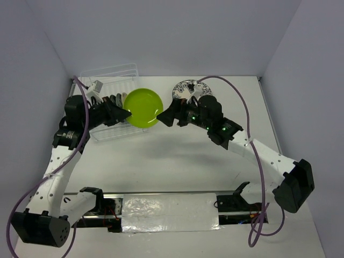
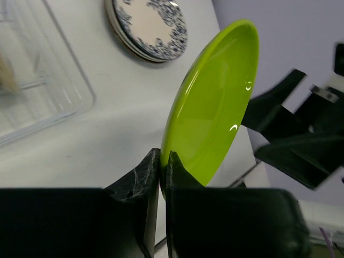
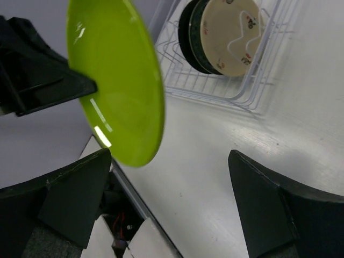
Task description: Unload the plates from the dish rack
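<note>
My left gripper (image 1: 124, 114) is shut on the rim of a plain lime green plate (image 1: 143, 107) and holds it in the air just right of the dish rack (image 1: 110, 80); the same plate shows in the left wrist view (image 2: 212, 102) and the right wrist view (image 3: 115, 80). My right gripper (image 1: 165, 119) is open and empty, its fingertips just right of the green plate. A white plate with a dark blue ornate rim (image 1: 185, 88) lies flat on the table behind the right gripper. Several darker plates and a tan one (image 3: 228, 32) stand upright in the rack.
The rack sits at the back left against the wall. A grey camera sits on the left arm's wrist. A foil-covered strip (image 1: 169, 210) runs along the near table edge between the arm bases. Purple cables loop beside both arms.
</note>
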{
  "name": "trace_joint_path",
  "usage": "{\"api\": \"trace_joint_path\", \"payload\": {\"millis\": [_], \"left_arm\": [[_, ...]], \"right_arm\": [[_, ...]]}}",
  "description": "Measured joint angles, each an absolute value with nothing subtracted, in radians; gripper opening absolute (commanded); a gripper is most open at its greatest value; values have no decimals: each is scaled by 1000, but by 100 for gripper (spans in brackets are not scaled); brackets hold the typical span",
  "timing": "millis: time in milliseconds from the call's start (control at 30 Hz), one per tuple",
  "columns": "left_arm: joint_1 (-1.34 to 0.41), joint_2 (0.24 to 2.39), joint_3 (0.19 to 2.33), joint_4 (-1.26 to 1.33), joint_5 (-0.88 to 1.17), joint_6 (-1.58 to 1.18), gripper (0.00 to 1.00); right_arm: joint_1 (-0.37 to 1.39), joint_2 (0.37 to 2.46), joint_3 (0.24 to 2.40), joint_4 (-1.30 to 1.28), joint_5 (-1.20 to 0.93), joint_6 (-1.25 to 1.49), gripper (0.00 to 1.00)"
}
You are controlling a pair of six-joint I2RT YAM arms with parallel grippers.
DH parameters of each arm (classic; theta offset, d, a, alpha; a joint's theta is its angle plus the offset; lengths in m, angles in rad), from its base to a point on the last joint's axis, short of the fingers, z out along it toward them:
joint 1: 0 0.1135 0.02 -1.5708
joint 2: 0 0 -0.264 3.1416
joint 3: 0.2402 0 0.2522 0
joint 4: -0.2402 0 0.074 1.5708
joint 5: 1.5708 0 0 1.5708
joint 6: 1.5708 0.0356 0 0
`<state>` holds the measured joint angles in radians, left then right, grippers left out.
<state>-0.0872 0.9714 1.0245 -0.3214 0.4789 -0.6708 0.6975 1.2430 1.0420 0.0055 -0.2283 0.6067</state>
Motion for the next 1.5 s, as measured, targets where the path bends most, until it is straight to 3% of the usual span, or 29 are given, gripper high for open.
{"api": "trace_joint_path", "payload": {"millis": [67,133,167,200,233,267,300,333,400,433,467,533,833,1100,1133,1200,1267,1433,1467,1500], "left_arm": [[-90,975,1002,-285,542,-699,0],[-92,975,988,-227,601,-730,0],[-93,975,979,-194,624,-739,0],[-93,975,969,-171,638,-743,3],[-93,978,955,-146,649,-749,12],[-93,982,943,-129,655,-760,15],[-93,990,934,-118,665,-765,16],[-94,1000,927,-117,668,-759,20],[-101,1019,915,-110,687,-756,30],[-106,1028,912,-105,697,-755,53],[-108,1033,912,-113,698,-745,65],[-108,1037,919,-158,652,-720,99],[-107,1087,1174,-496,117,-563,99],[-107,1327,1314,-577,-75,-503,96],[-107,1349,1317,-585,-91,-498,96],[-107,1386,1327,-604,-116,-495,89],[-104,1427,1348,-617,-138,-490,82],[-101,1523,1430,-655,-191,-474,72],[-101,1548,1459,-663,-208,-474,70],[-101,1576,1490,-675,-227,-473,68]], "right_arm": [[698,1265,1042,9,-207,607,90],[698,1286,1042,10,-189,606,76],[698,1295,1042,17,-185,612,59],[698,1299,1040,30,-183,611,51],[698,1299,1036,54,-183,623,45],[698,1295,1025,83,-183,633,18],[699,1285,1005,113,-187,641,2],[699,1273,984,141,-184,664,0],[688,1251,946,181,-171,697,0],[682,1244,928,189,-167,705,0],[675,1240,912,195,-165,707,0],[651,1234,884,191,-165,719,0],[426,1296,744,99,-256,736,3],[342,1549,621,110,-385,684,8],[334,1584,621,132,-416,690,16],[326,1622,623,175,-446,695,42],[319,1639,624,221,-473,714,62],[320,1596,621,244,-425,730,77],[321,1567,618,213,-376,727,90],[321,1532,612,179,-340,728,90]]}}
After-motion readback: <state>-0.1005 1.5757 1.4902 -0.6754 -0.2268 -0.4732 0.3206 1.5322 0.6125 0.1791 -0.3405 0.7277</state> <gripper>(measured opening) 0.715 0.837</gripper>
